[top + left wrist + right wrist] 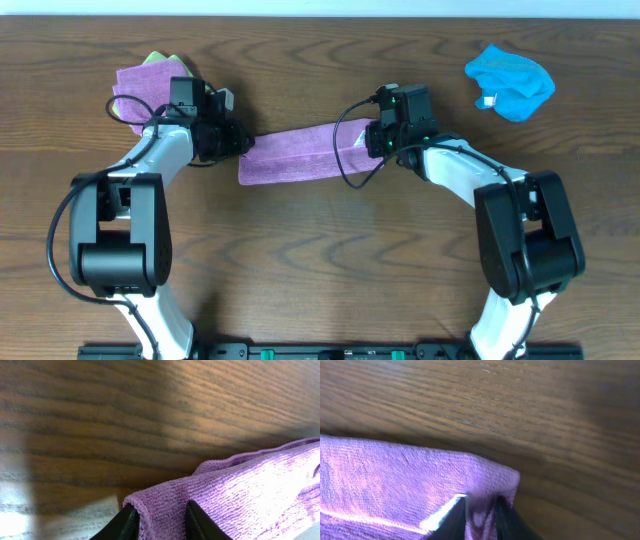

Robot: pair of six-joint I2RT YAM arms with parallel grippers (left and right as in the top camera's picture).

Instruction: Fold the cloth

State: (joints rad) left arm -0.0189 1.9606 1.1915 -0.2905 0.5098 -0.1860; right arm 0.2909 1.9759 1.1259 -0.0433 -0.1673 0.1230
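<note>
Cloth (300,155) of a lilac-purple, fuzzy weave shows from overhead as a long, narrow band, its left end a little nearer the robot than its right. We see it near the middle of the wooden table (320,260), stretched between the two arms. In the left wrist view its pile looks fine and looped, with a rolled hem along the edge (240,490). In the right wrist view one corner comes to a soft, rounded point (420,480).

The left tool (240,143) sits at the band's left end. Its two dark fingers (127,522) are open around a bunched fold of the cloth's edge, and fabric fills the space between them. The right tool (368,140) sits at the opposite end, with its fingers (455,515) opening at the corner. So each end has opening fingers at it, and the cloth runs between the tools.

A dark shadow lies on the wood beside the cloth in both wrist views. Whether the band rests on the table or hangs just above it, we cannot tell.

Behind the left arm lies a folded purple cloth (140,85) with a bit of green showing behind it. A crumpled bright blue cloth (510,82) lies well apart, at the far right.
</note>
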